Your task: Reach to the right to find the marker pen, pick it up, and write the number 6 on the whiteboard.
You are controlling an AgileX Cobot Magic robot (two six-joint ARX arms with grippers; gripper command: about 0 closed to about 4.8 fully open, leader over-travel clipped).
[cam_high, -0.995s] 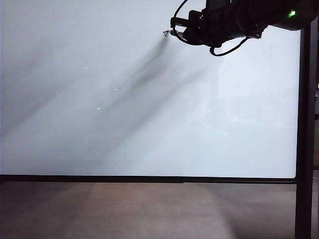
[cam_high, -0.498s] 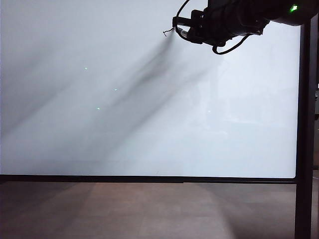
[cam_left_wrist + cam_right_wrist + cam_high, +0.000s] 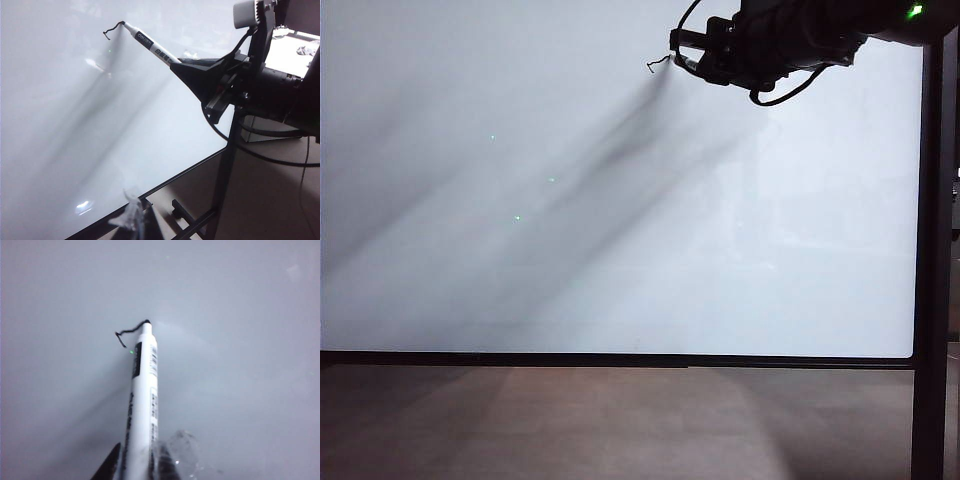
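Observation:
The whiteboard (image 3: 620, 250) fills the exterior view. My right gripper (image 3: 695, 62) is at its upper right, shut on the white marker pen (image 3: 672, 61), whose dark tip sits at the board. A short, thin black stroke (image 3: 655, 66), the start of the number 6, runs left from the tip. The right wrist view shows the pen (image 3: 142, 400) between the dark fingers of the gripper (image 3: 137, 462), with the stroke (image 3: 127, 333) beside its tip. The left wrist view sees the pen (image 3: 150, 45), the right gripper (image 3: 186, 68) and the stroke (image 3: 111, 31). Of my left gripper only a pale blur (image 3: 131, 216) shows.
A thin black frame (image 3: 620, 359) bounds the board below, and a dark upright post (image 3: 930, 250) stands at its right edge. Black cables (image 3: 775, 95) loop under the right arm. Brown floor lies below, and the stand's foot (image 3: 192, 220) shows in the left wrist view.
The right gripper has shifted slightly right and up along the board with the pen. The black stroke has grown longer behind the tip.

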